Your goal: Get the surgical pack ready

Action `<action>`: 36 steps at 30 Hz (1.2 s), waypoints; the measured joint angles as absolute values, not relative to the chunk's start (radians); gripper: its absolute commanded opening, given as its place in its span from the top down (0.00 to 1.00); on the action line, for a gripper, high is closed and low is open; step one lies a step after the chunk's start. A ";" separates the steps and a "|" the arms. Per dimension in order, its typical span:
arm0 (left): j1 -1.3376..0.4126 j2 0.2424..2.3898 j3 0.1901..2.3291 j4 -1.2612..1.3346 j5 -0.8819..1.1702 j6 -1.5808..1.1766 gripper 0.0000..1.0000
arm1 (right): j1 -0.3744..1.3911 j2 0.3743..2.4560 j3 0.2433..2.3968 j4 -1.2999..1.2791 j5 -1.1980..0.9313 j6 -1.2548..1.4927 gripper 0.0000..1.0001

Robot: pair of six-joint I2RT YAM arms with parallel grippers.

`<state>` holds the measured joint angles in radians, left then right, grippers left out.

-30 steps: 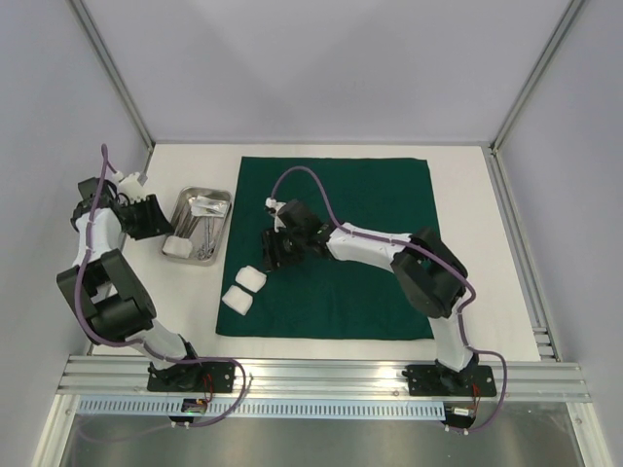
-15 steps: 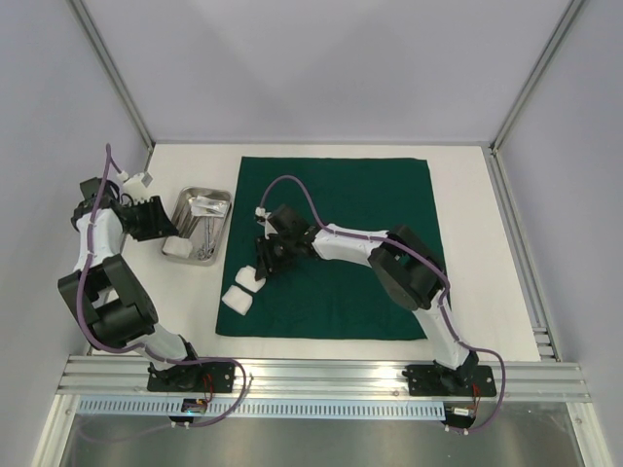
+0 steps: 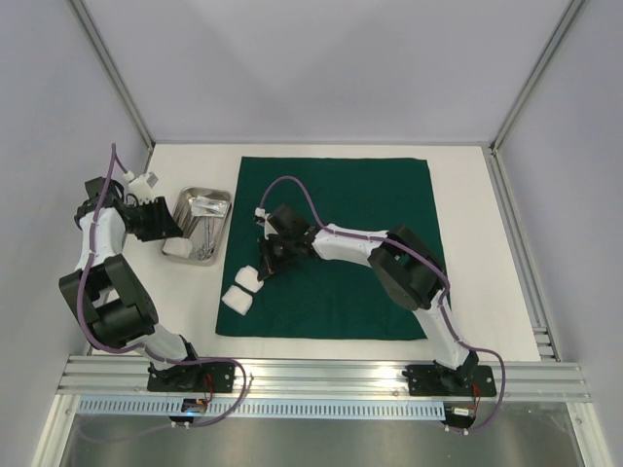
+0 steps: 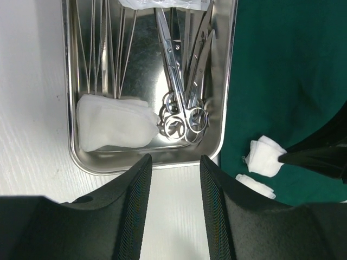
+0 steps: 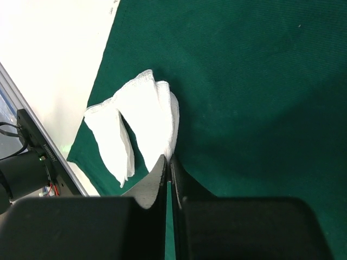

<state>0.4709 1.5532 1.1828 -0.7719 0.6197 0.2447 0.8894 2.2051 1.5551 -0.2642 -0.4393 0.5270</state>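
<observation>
The green cloth (image 3: 341, 195) lies spread flat on the white table (image 3: 472, 195), and the steel tray (image 3: 223, 216) sits just beside its left edge. My right gripper (image 5: 167, 161) reaches down to the cloth's left side. Its fingers are pressed almost together, pinching the edge of the farther gauze square (image 5: 149, 114). The second gauze square (image 5: 111, 141) lies right beside that one, nearer the cloth's corner. My left gripper (image 4: 174, 160) hovers over the tray's near rim. Its fingers (image 4: 133, 206) stand apart with nothing between them. Below them I see a gauze wad (image 4: 114, 122) in the tray's near corner. The slim instruments (image 4: 179, 97) lie lengthwise beside it, ring handles toward me. From overhead, my left gripper (image 3: 167, 222) hangs at the tray's outer side, well apart from my right gripper (image 3: 263, 269).
</observation>
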 measured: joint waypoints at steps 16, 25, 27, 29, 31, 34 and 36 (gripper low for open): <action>0.456 1.552 1.183 -0.797 0.624 0.253 0.51 | 1.012 2.076 1.559 -0.207 -0.482 0.539 1.00; 0.452 1.552 1.183 -0.800 0.624 0.257 0.51 | 1.007 2.191 1.558 -0.161 -0.517 0.633 0.99; 0.452 1.552 1.183 -0.800 0.624 0.257 0.51 | 1.007 2.206 1.555 -0.165 -0.512 0.641 1.00; 0.452 1.552 1.183 -0.800 0.624 0.257 0.51 | 1.007 2.207 1.551 -0.178 -0.501 0.648 0.99; 0.452 1.552 1.183 -0.800 0.625 0.257 0.51 | 1.007 2.207 1.551 -0.180 -0.492 0.650 0.94; 0.452 1.552 1.183 -0.800 0.625 0.257 0.51 | 1.007 2.207 1.551 -0.190 -0.468 0.649 0.83; 0.452 1.552 1.183 -0.800 0.625 0.257 0.51 | 1.007 2.207 1.551 -0.198 -0.450 0.644 0.76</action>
<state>0.4522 1.5524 1.1828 -0.8001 0.6247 0.2573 1.0065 2.2074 1.5509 -0.1978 -0.4496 0.6441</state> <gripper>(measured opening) 0.489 0.173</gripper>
